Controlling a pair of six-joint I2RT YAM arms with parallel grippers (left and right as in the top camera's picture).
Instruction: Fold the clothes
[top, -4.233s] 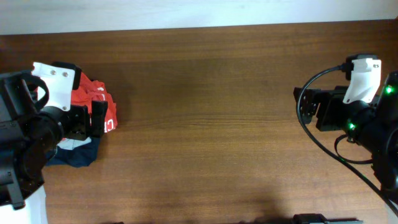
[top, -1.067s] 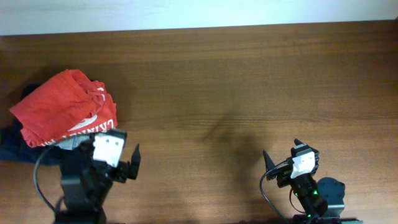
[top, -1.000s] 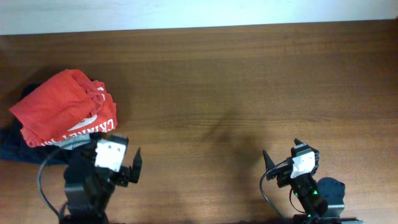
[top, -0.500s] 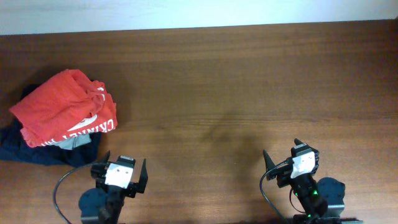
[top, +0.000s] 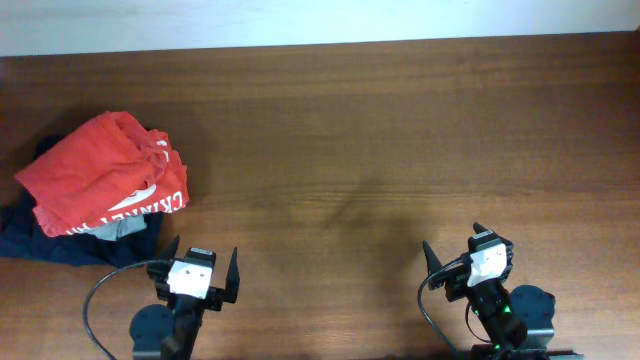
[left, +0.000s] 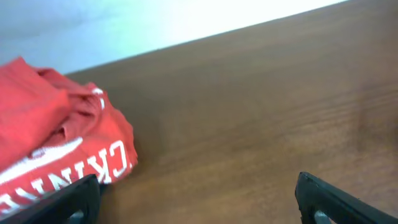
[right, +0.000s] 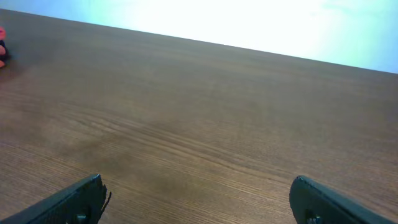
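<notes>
While both arms sit tucked low at the near edge, we enter the scene from the largest item down.

Table (top: 400, 130): dark wood grain, with no garment spread on its middle or right side.

Pile, far left of the table: on top we record the orange-red T-shirt (top: 85, 170), folded into a thick bundle with a plain side up. Its white lettering shows along the near and right edges, and we take it for the task's shirt by judgement. A navy garment (top: 35, 245) lies at the bottom, sticking out toward the near side.

Progress: we judge the fold done and the bundle stacked. At most, a rumpled corner is left to tidy.

Arms: both sit compact over their bases, wrists low and pointing across the table, the left one close to the pile.

Left gripper (top: 203, 262): fingers spread wide with nothing between them, and the pile's near corner ahead on its left.

Right gripper (top: 452, 250): likewise spread wide and empty, with only bare wood ahead.
</notes>
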